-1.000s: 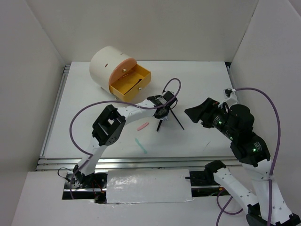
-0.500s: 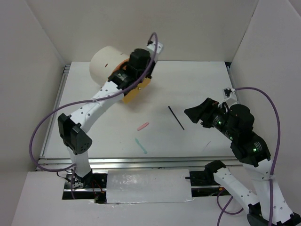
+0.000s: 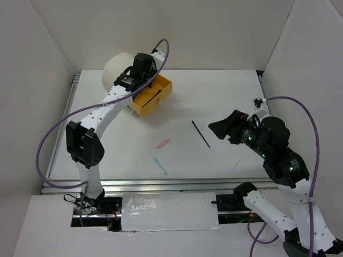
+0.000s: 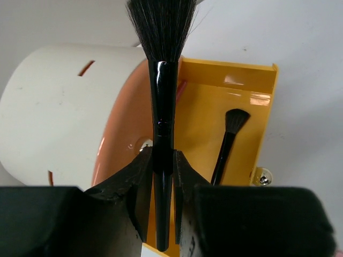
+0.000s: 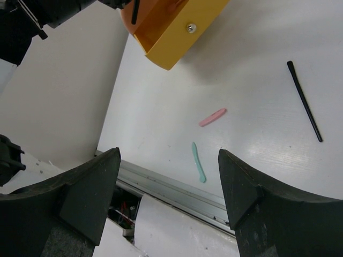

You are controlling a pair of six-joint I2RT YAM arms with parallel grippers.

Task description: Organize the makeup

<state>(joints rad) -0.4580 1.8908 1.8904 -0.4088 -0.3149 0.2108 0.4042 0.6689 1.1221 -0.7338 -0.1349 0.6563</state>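
Note:
My left gripper [image 4: 161, 171] is shut on a black flared-tip brush [image 4: 162, 85], held above the open yellow drawer [image 4: 214, 118] of the cream cylindrical box [image 3: 118, 69]. A second black brush [image 4: 228, 142] lies inside the drawer. In the top view the left gripper [image 3: 140, 68] is over the drawer [image 3: 153, 96]. A thin black stick [image 3: 201, 134], a short pink stick [image 3: 163, 143] and a short teal stick [image 3: 160, 166] lie on the table. My right gripper [image 3: 222, 127] is open and empty, held above the table to the right. The dark grey case is out of view.
White walls enclose the table at the back and both sides. A metal rail [image 3: 161, 184] runs along the near edge. The right wrist view shows the pink stick [image 5: 213, 116], teal stick [image 5: 198, 161], black stick [image 5: 304, 108] and drawer [image 5: 171, 27].
My left gripper has carried the black brush from mid-table up and left to the yellow drawer. The drawer now shows partly covered. The right arm has barely moved.

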